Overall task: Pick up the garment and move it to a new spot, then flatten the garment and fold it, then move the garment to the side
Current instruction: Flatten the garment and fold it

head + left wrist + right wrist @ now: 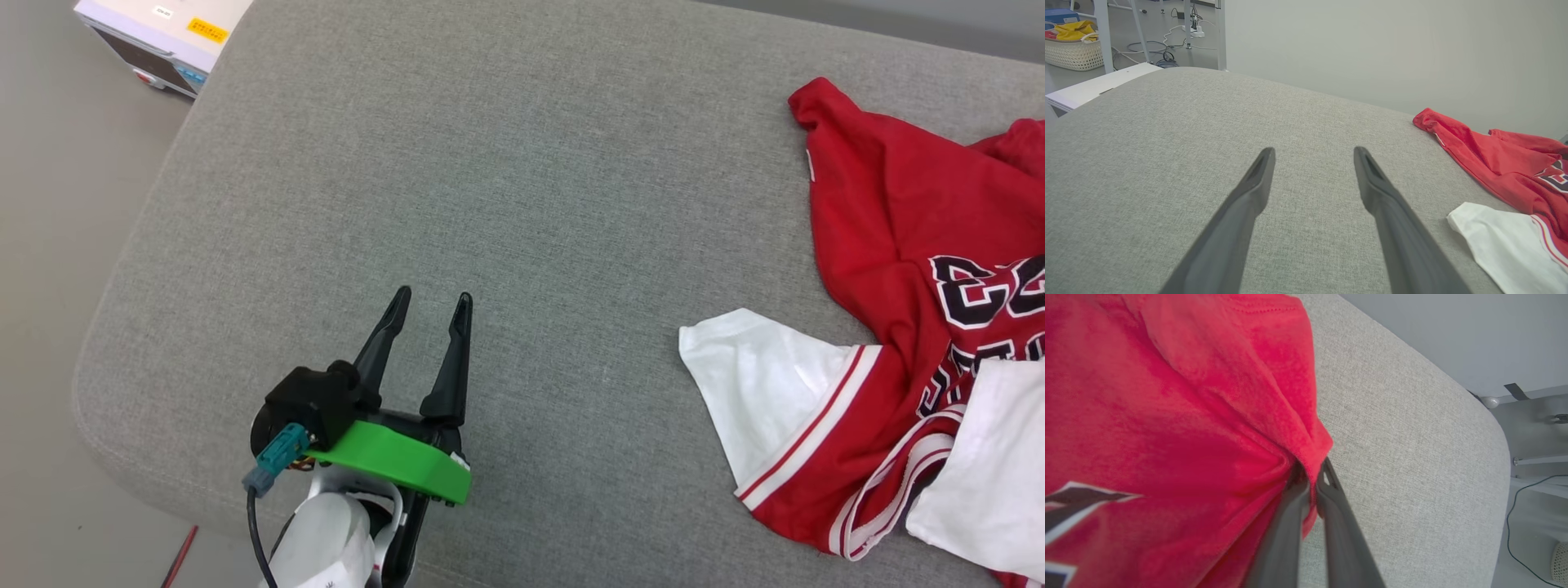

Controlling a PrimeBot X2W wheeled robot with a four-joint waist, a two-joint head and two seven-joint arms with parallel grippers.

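The garment, a red jersey with white sleeves, striped trim and black white-outlined lettering, lies crumpled at the right of the grey cushion. One white sleeve spreads out towards the middle. In the right wrist view my right gripper is shut on a fold at the red edge of the garment, the cloth pinched between its two dark fingers. Far to the left of the shirt, my left gripper stands open above bare cushion, nothing between its fingers. The left wrist view has the garment at its right, beyond the left gripper.
A white box-shaped device stands on the floor beyond the cushion's far left corner. The cushion's rounded left edge drops to the floor. The left wrist view shows a white basket with yellow cloth, metal frame legs and cables on the floor.
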